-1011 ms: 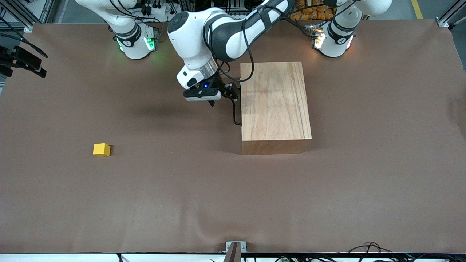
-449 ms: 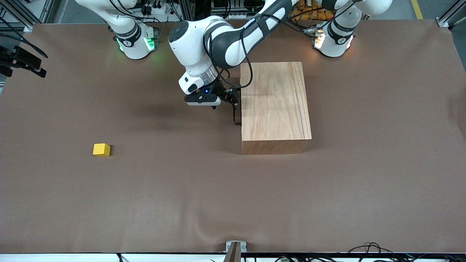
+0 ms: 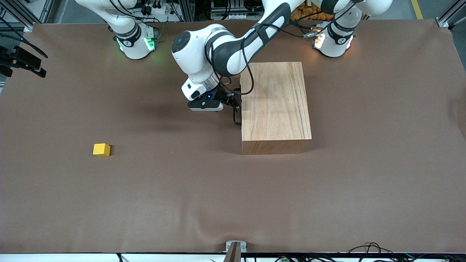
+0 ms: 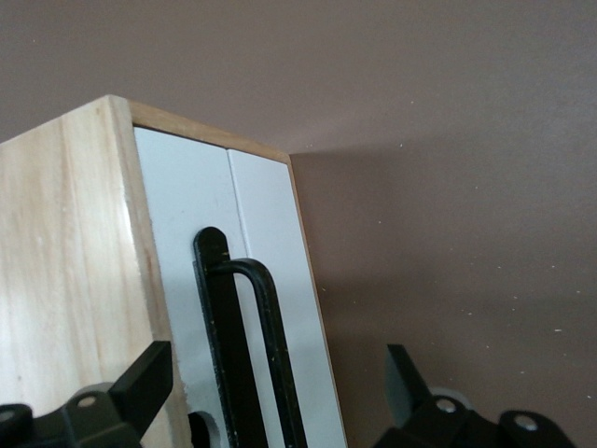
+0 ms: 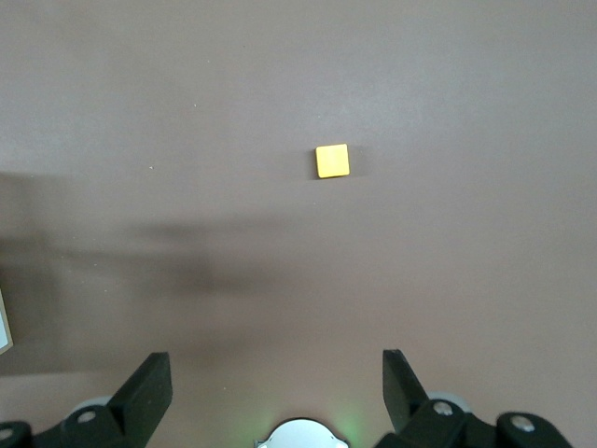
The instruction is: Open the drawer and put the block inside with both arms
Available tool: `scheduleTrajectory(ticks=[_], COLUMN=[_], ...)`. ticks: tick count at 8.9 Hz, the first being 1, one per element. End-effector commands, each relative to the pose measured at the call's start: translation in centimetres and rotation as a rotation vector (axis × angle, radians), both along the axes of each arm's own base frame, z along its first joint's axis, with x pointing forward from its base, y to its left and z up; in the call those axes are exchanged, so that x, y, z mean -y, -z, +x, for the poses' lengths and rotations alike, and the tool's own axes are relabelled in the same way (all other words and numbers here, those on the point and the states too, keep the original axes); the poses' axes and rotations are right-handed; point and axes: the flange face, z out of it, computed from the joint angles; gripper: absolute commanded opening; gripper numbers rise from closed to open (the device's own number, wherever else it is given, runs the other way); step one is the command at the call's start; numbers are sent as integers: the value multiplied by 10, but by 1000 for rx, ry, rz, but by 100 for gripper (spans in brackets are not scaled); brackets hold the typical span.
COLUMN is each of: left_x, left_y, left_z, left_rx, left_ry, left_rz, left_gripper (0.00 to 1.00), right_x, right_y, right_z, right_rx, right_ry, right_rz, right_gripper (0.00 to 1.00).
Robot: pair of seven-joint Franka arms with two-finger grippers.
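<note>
The block (image 3: 101, 149) lies nearest the front camera, flat on the tabletop (image 3: 182, 196), well apart from the wooden box (image 3: 275, 105) and toward the right arm's end; being a cube, it has no long axis to speak of.

The wooden box is the landmark. Its long axis runs from nearer the front camera to farther from it, and its drawer (image 4: 266, 299) front, white with a thin black handle (image 3: 236, 114), faces the right arm's end of the tabletop. The drawer looks shut, flush with the box. The handle's bar runs along the box's long axis.

The left pincer (image 3: 233, 101) is coming down toward the handle from above, fingers (image 4: 140, 387) apart, not yet around it.

Risks, as I judge them: one finger looks close to the box's edge, so closing could pinch wood instead of wire; a skewed pull could drag the whole box rather than slide the drawer.

The right pincer (image 5: 275, 387) waits with fingers apart, high over the tabletop, looking down on the block.
</note>
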Motion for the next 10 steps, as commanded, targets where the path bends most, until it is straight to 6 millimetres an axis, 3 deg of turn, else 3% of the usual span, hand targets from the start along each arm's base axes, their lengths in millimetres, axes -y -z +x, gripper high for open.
scheduleTrajectory(ticks=[1, 6, 10], left_x=[-5, -8, 4], left_y=[2, 14, 34], left_z=[12, 16, 4], left_rx=[-62, -62, -47], left_ry=[-45, -180, -217], left_rz=[-45, -71, -69], left_gripper=[100, 100, 100], right_x=[2, 2, 1], right_y=[-3, -3, -3], right_z=[2, 2, 2], right_rx=[2, 1, 2], right_ry=[15, 15, 14], right_rz=[9, 9, 9], right_gripper=[100, 100, 100])
